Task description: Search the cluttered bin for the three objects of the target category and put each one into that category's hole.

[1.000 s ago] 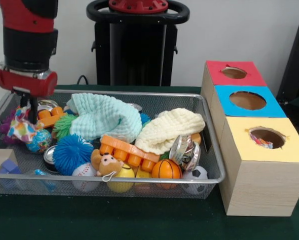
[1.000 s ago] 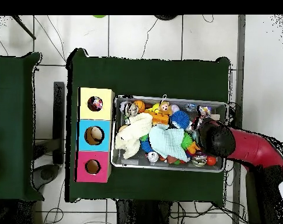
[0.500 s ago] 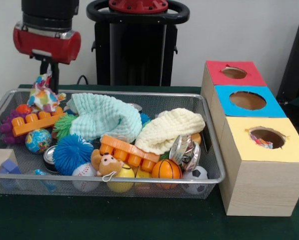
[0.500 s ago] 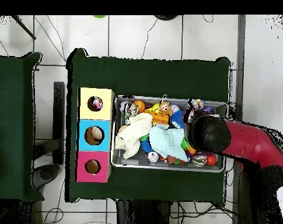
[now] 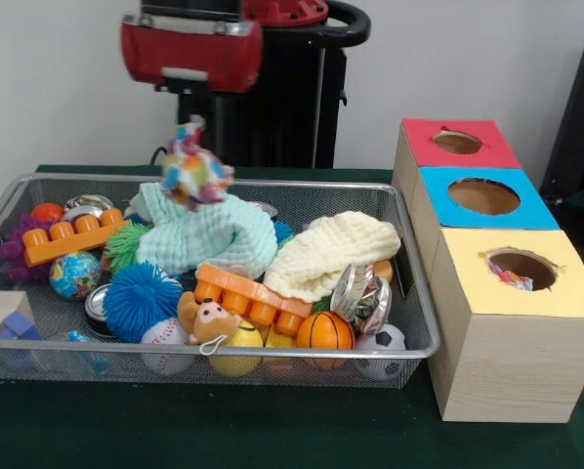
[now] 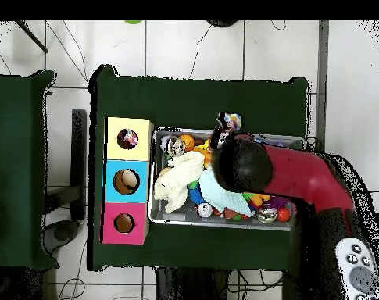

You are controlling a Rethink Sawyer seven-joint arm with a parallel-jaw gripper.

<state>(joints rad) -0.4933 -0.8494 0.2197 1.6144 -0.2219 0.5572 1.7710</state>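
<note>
The hand [image 5: 189, 107] gripped a multicoloured soft toy [image 5: 195, 167], which hung clear of the clutter in the wire bin [image 5: 399, 220]. A second before, the hand had been low at the bin's far end from the boxes, down among the toys; half a second before, it had lifted with the toy, and now it had travelled toward the boxes, above the mint cloth [image 5: 209, 234]. That suggested the pick had succeeded and the carry was under way.

The yellow box [image 5: 512, 322] already showed something colourful inside its hole [image 5: 521, 268], so it was probably the target; the blue box [image 5: 482, 200] and red box [image 5: 456, 145] lay beside it. Between the hand and the boxes stood only the bin's rim and the cream cloth [image 5: 331, 252], both below the hanging toy. The toy would need to stay above the box tops to clear their near edges.
</note>
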